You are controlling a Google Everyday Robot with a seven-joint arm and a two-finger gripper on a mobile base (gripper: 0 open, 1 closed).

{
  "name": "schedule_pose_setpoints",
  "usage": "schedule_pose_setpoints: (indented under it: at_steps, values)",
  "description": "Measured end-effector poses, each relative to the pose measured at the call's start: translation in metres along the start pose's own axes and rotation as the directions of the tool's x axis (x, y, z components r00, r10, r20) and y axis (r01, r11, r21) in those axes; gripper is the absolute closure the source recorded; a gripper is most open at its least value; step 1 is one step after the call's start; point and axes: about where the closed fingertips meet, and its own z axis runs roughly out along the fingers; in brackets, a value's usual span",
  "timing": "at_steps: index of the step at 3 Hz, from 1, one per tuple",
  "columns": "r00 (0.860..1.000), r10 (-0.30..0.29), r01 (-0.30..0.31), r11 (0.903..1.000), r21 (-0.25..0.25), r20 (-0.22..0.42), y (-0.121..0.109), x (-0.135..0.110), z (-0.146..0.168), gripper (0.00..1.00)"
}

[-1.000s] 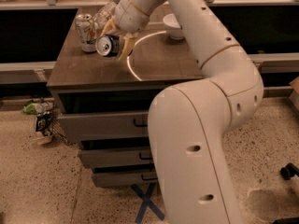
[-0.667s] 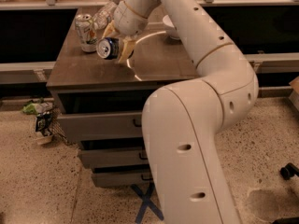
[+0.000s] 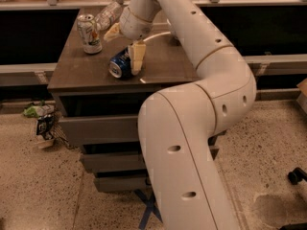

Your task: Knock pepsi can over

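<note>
The blue pepsi can [image 3: 120,63] lies on its side on the dark table top [image 3: 86,73], its silver top facing front left. My gripper [image 3: 124,44] hangs just above and behind it. One pale finger [image 3: 137,56] points down beside the can's right side, the other finger [image 3: 112,32] sticks out to the left, so the fingers are spread open and hold nothing. My big white arm [image 3: 192,128] fills the middle of the view.
A silver-white can [image 3: 89,34] with green and red marks stands upright at the table's back left. A clear plastic bottle [image 3: 108,15] lies behind it. Drawers [image 3: 96,128] sit under the table top. Litter [image 3: 43,121] lies on the floor at the left.
The pepsi can, held in my gripper before, now lies on its side. My gripper sits slightly further off the can than before.
</note>
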Motion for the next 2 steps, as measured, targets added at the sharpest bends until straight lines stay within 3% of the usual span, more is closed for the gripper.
schedule_pose_setpoints:
  at_steps: [1,2]
  values:
    - [0.995,0.070,-0.071,0.9973,0.017,0.066,0.0032,0.0026,-0.0009,0.00]
    - [0.981,0.138,-0.144,0.9889,0.036,0.138,0.0033,0.0007,-0.0044,0.00]
